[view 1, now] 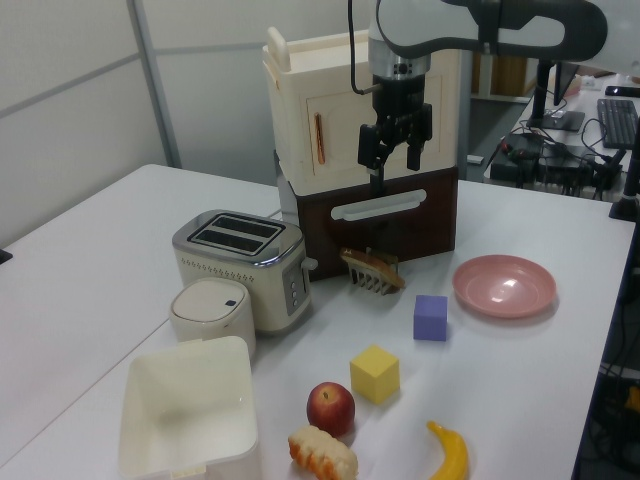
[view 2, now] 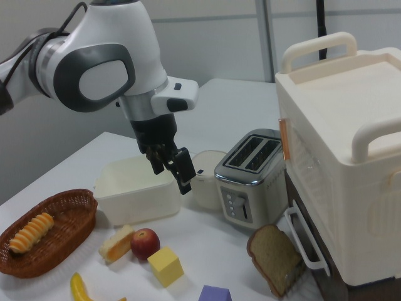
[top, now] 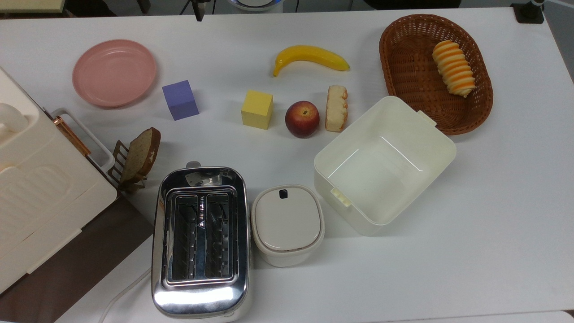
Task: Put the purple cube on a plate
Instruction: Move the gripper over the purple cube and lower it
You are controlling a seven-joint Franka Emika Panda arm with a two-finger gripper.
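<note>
Hovering high above the white table point(top: 493, 215), the black two-finger gripper point(view 1: 395, 145) hangs with fingers spread and nothing between them, well apart from the small matte blue-violet purple cube point(top: 180, 99). That cube sits flat on the table just beside the round shallow pink plate point(top: 114, 72), at the top view's right of it, with the yellow cube point(top: 257, 109) further right, then a red apple point(top: 302, 119). No readable brand or label on the chrome two-slot toaster point(top: 200, 242).
</note>
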